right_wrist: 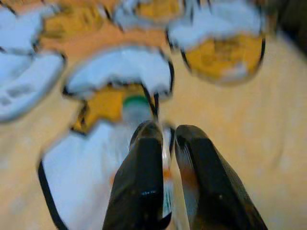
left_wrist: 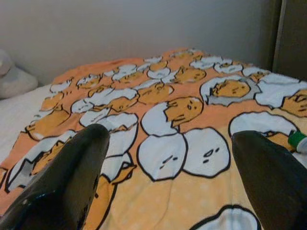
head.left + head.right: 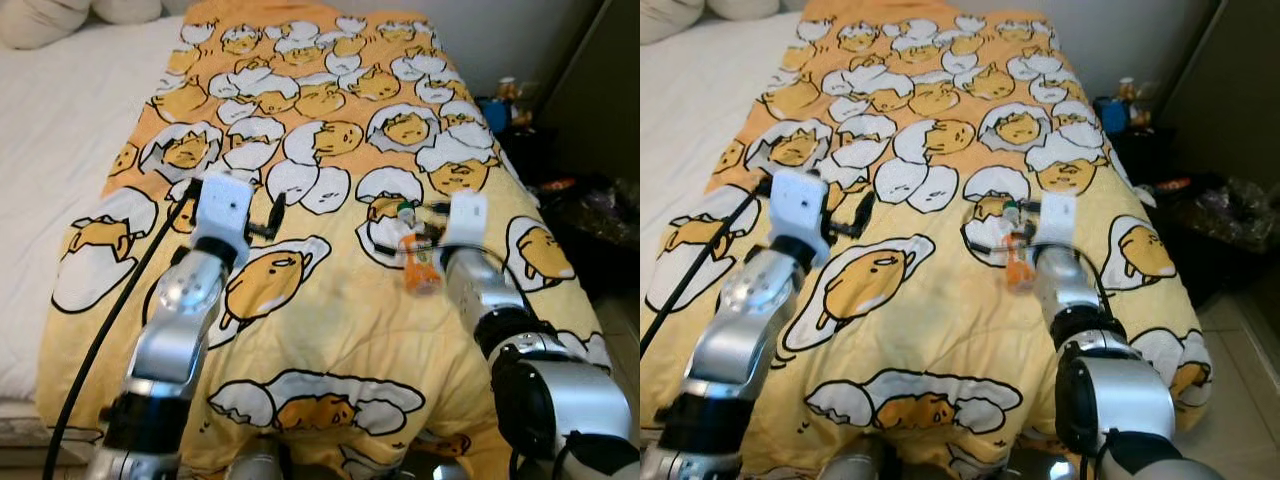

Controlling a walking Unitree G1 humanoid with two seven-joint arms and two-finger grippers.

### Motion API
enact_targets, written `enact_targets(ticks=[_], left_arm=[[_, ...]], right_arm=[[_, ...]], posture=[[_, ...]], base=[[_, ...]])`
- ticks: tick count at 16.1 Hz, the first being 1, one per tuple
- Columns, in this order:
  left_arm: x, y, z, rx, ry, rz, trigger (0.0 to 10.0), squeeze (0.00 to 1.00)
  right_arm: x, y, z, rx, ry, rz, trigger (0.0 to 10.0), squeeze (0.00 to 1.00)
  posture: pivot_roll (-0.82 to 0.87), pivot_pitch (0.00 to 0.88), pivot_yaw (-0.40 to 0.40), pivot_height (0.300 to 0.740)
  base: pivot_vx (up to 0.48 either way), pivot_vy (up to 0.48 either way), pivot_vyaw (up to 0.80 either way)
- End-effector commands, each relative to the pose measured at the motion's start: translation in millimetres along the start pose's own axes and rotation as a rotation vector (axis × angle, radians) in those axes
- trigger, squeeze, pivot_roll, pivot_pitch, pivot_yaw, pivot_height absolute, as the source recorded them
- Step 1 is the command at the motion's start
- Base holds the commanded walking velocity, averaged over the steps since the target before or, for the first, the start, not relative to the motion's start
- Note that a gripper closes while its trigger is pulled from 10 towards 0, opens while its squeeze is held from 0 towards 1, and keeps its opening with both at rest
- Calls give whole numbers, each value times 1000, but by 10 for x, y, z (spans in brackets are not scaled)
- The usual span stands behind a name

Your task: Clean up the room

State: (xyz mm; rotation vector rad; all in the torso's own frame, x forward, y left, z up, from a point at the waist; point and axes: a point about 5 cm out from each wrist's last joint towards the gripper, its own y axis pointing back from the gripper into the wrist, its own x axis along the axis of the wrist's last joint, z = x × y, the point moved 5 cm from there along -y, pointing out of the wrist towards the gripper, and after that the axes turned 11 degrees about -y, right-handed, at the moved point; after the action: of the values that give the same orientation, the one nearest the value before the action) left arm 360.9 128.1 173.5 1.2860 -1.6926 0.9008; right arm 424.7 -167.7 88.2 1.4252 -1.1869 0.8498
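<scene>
A clear plastic bottle (image 3: pixel 419 268) with a green cap (image 1: pixel 135 101) and an orange label lies low over the yellow egg-print blanket (image 3: pixel 330 330) on the bed. My right gripper (image 3: pixel 428 238) is shut on the bottle; in the right wrist view its two black fingers (image 1: pixel 144 182) press close together around the bottle's body. That view is blurred. My left gripper (image 3: pixel 264 219) hovers over the blanket to the left of the bottle and stands open. Its fingers (image 2: pixel 72 182) are wide apart with nothing between them.
White sheet (image 3: pixel 50 130) covers the bed's left side, with pillows (image 3: pixel 40 20) at the far corner. Right of the bed stand dark furniture and clutter (image 3: pixel 520 110). A black cable (image 3: pixel 110 330) trails along my left arm.
</scene>
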Motion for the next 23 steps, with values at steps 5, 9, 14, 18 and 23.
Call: enact_targets(ticks=[5,9,14,18,23], left_arm=[[-75,-121,73,-5,13,2,10000,0],[122,-65,433,-167,46,124,10000,0],[325,289,965,-443,66,236,10000,0],[216,354,924,-461,57,201,10000,0],[187,464,1010,-525,43,189,10000,0]], right_arm=[[-578,251,131,-47,-68,-42,10000,0],[-735,273,308,-70,-102,-121,10000,1000],[-480,155,339,-69,-110,-109,10000,1000],[-455,120,140,-6,-72,-121,10000,1000],[-393,72,56,18,-59,-150,10000,1000]], posture=[[166,0,-16,740],[172,0,-5,740],[217,0,-22,740],[239,0,-30,740],[251,0,-29,740]], base=[[0,0,0],[0,0,0],[0,0,0],[0,0,0],[0,0,0]])
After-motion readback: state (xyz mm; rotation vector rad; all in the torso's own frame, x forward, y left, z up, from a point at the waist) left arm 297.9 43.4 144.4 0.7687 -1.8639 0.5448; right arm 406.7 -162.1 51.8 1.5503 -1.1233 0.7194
